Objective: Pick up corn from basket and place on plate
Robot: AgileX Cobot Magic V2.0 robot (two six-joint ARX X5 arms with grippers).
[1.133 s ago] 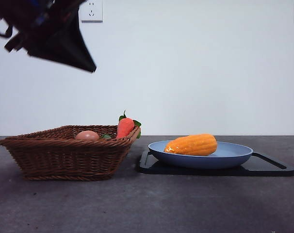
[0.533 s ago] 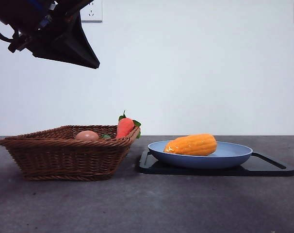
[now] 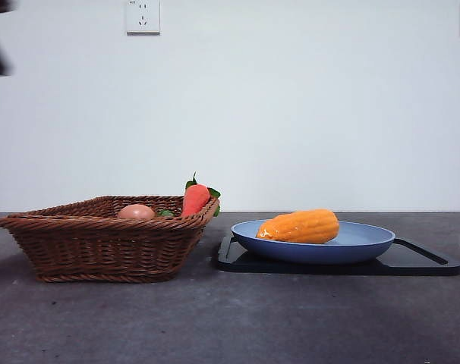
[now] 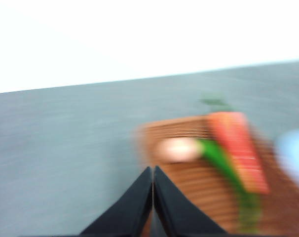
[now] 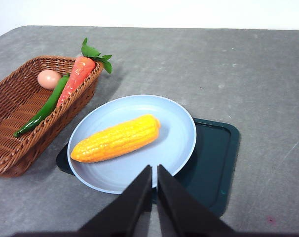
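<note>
The corn (image 5: 116,138) lies on its side across the plate (image 5: 181,129), free of any grip, which reads as the placing already done. The plate sits on a black tray (image 5: 212,168) just right of the basket (image 3: 101,246), a short carry from one to the other. Left in the basket are an egg (image 3: 137,211), a carrot (image 3: 195,199) leaning on the right rim, and a long green pepper (image 5: 43,111) beside it — none of them part of the job.

The left gripper (image 4: 153,174) is clenched, its jaws pressed together with nothing between them; its own view is blurred by motion and looks down on the basket from above. The right gripper (image 5: 154,173) is also closed and empty, held up clear of the plate, out of the front view past its right edge — it looks like the waiting arm.

A second ago a large dark arm filled the upper left of the front view, over the basket. Now only a dark scrap shows at that corner, so the arm has pulled away. Corn, plate and basket have not shifted.
</note>
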